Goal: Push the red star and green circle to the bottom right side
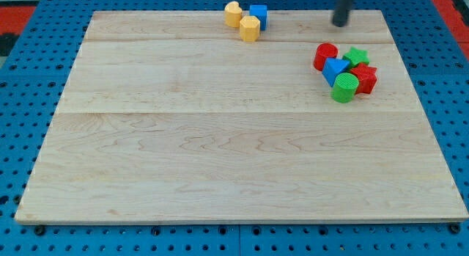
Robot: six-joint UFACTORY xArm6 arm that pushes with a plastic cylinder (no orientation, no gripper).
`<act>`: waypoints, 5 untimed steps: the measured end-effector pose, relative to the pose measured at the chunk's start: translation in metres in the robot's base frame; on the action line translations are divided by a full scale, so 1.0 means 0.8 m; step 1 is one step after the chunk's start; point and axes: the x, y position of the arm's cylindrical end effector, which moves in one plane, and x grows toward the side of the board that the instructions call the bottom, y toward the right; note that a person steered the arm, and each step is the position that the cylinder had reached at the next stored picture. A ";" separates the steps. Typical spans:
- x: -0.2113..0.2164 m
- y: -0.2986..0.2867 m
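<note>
Red star [366, 78] and green circle [344, 88] touching, view's right, upper half, in cluster with blue triangle [335, 68], red cylinder [325, 56], green star [357, 56]. My tip [340, 24] above cluster, apart, touching no block; rod only, nothing held. Approach step, judged. Next: come in behind pair, push toward view's bottom right, shedding neighbours.

**A plain dark rod**

All that shows of the arm is a straight, smooth rod, dark grey to black and slightly blurred, round in section. My tip [340, 24] ends blunt, bare of markings.
</note>
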 end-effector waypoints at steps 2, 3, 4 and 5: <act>0.042 -0.036; 0.047 -0.045; 0.050 0.010; 0.063 0.017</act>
